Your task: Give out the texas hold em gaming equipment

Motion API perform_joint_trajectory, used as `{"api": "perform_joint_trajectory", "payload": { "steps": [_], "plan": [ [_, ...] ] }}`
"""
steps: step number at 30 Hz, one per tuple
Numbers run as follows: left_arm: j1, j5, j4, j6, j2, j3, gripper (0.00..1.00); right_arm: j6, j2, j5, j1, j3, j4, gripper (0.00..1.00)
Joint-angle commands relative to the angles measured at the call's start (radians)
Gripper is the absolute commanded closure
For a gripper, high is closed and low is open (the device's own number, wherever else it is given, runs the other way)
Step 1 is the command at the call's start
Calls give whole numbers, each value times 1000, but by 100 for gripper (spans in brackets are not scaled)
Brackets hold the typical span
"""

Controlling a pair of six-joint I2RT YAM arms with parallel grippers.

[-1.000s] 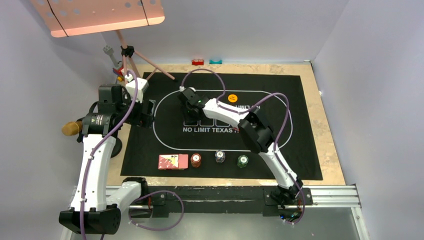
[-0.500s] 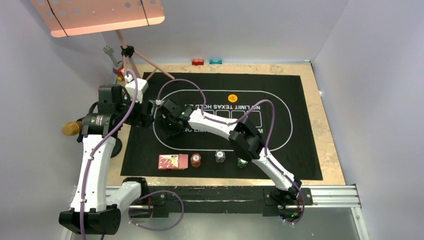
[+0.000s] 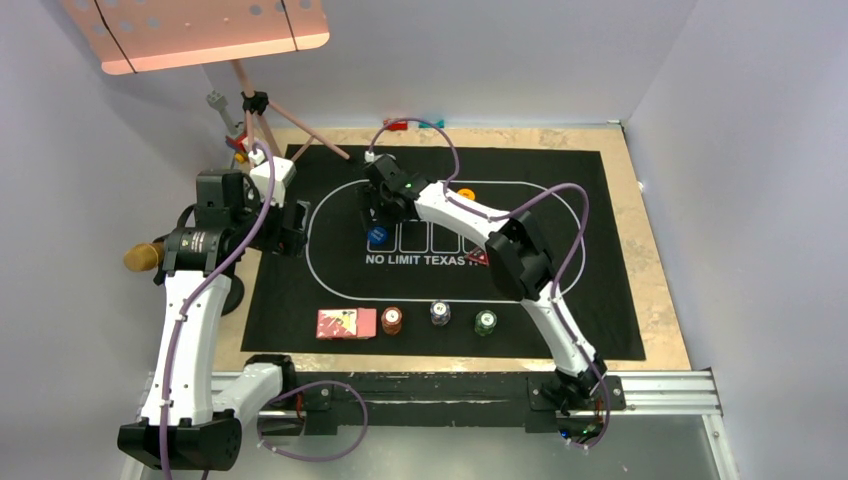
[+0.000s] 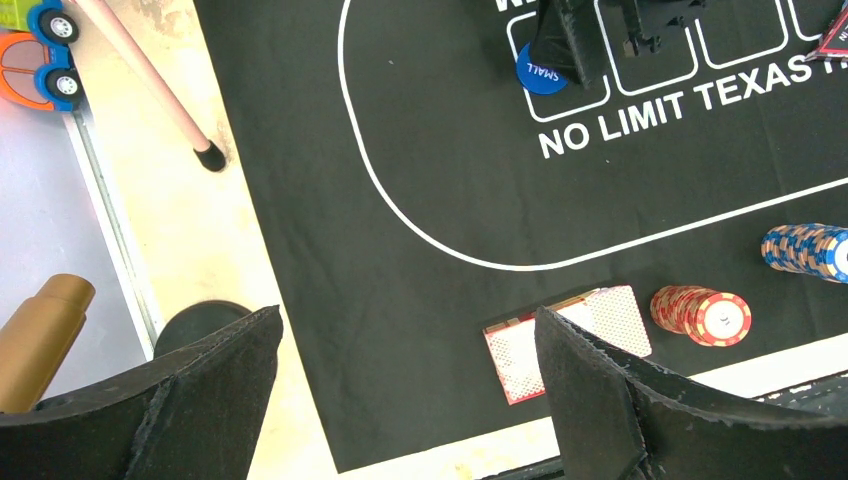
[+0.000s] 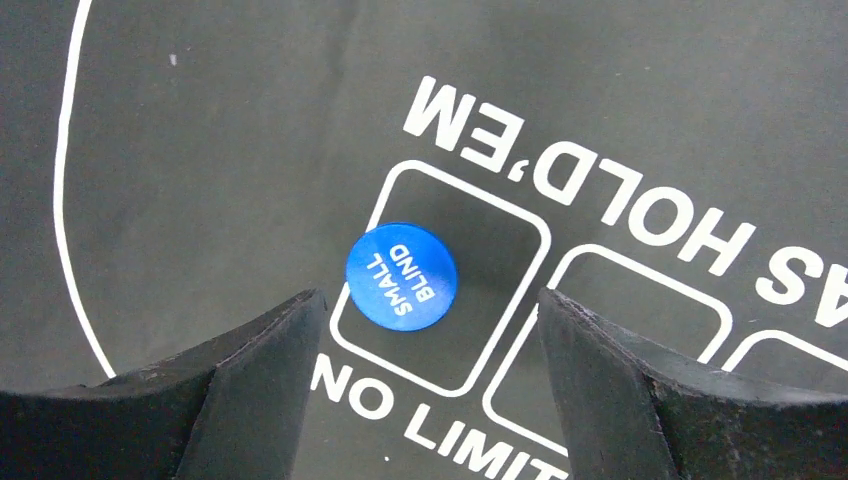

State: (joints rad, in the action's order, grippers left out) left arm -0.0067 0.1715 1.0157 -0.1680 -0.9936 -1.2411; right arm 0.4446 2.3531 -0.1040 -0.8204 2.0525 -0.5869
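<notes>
The left gripper (image 3: 290, 226) hangs wide open and empty at the left edge of the black mat (image 3: 330, 290). The right gripper (image 5: 425, 375) is spread apart, holding nothing, above the blue button (image 5: 401, 275), which lies flat in the leftmost card box. Along the near edge sit the cards (image 3: 345, 323), then red (image 3: 392, 320), blue (image 3: 440, 314) and green chips (image 3: 485, 323)

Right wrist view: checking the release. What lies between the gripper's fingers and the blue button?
Only bare black mat. The blue button lies flat, untouched by the open right gripper.
</notes>
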Motion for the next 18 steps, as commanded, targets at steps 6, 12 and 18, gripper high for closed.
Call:
{"api": "perform_joint_trajectory", "payload": {
  "steps": [6, 12, 18],
  "plan": [
    [2, 6, -2, 2, -2, -31, 0, -34, 60, -61, 2, 54, 0, 21],
    [1, 5, -4, 5, -8, -32, 0, -31, 76, -52, 2, 45, 14, 26],
    [1, 9, -6, 12, -13, -35, 0, -28, 104, -7, -11, 81, -7, 34]
  ]
}}
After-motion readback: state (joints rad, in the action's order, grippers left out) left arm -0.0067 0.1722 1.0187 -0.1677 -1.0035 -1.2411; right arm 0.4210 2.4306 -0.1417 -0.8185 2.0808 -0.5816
